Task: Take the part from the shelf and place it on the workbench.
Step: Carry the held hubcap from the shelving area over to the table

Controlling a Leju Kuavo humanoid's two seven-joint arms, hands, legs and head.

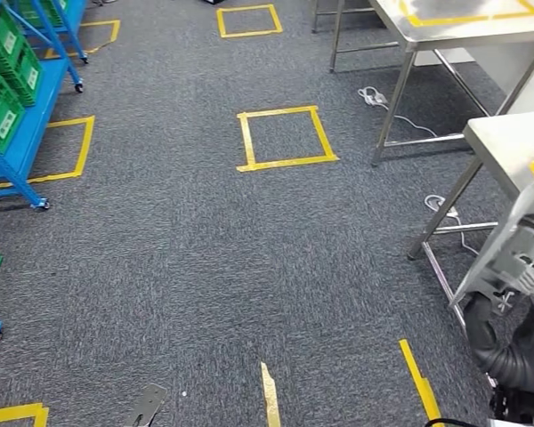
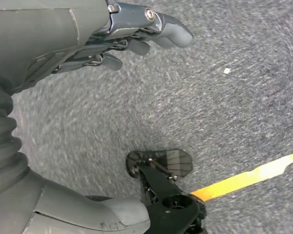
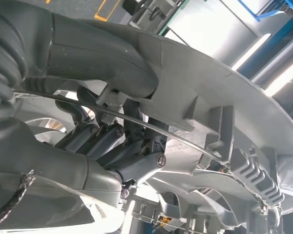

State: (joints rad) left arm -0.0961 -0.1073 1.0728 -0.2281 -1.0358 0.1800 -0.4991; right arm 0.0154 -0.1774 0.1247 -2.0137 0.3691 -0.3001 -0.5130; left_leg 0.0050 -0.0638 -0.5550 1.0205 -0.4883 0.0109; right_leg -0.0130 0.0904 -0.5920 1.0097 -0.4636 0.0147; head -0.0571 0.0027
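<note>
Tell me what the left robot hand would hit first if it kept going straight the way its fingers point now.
Probably nothing soon: the empty left robot hand hangs with fingers running along above the grey carpet, and the line ahead looks free as far as the picture shows. Depth is unclear.

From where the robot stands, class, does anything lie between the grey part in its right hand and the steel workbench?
Nothing visible does. The right hand grips the grey part right beside the near workbench; only carpet and a white cable lie below.

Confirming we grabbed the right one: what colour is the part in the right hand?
Light grey part, clearest in the right wrist view.
</note>
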